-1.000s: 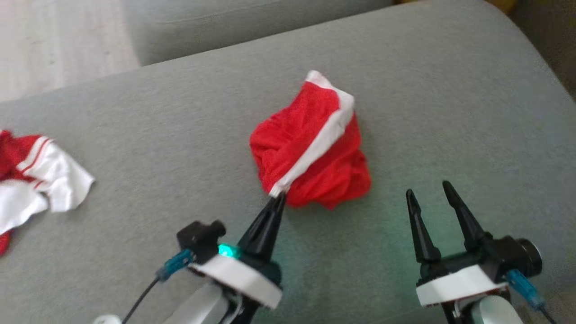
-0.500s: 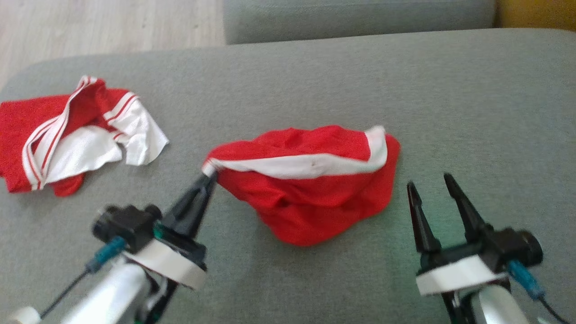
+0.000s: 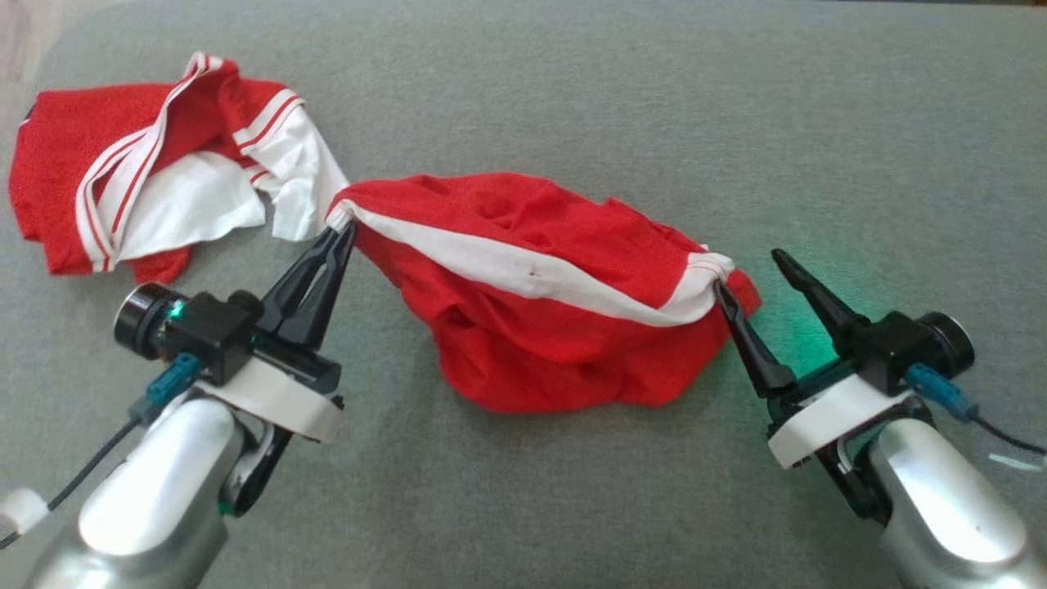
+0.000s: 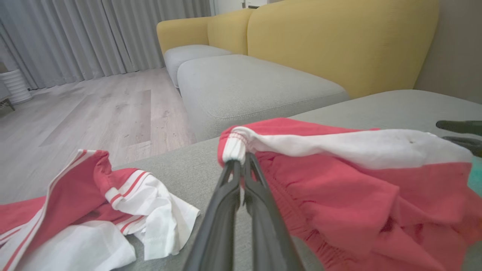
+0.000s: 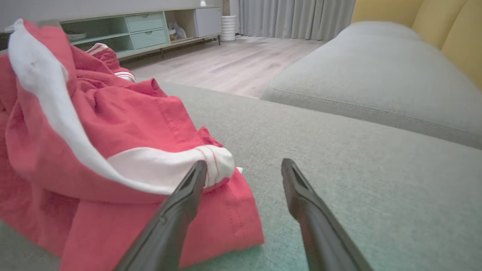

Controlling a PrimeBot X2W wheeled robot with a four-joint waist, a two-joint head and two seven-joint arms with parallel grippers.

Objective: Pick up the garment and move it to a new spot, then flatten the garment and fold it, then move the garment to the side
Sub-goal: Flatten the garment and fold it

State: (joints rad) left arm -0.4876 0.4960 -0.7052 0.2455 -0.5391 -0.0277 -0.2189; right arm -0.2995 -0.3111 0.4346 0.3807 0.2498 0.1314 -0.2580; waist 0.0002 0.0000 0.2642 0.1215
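Observation:
The garment is a pair of red shorts with a white band, lying crumpled and stretched sideways on the grey cushion. My left gripper is shut on the left end of the white band; the left wrist view shows that end pinched at the fingertips of the left gripper. My right gripper stands open at the band's right end, its left finger touching the cloth. In the right wrist view the garment lies against that finger, and the right gripper has bare cushion between its fingers.
A second red and white garment lies bunched at the cushion's far left, close to my left gripper. Beyond the cushion's edge are a wooden floor, another grey seat and a yellow sofa back.
The head camera has shifted. My left gripper has drawn the band's end leftward, pulling the bunched shorts out long. The right gripper's finger now touches the band's other end.

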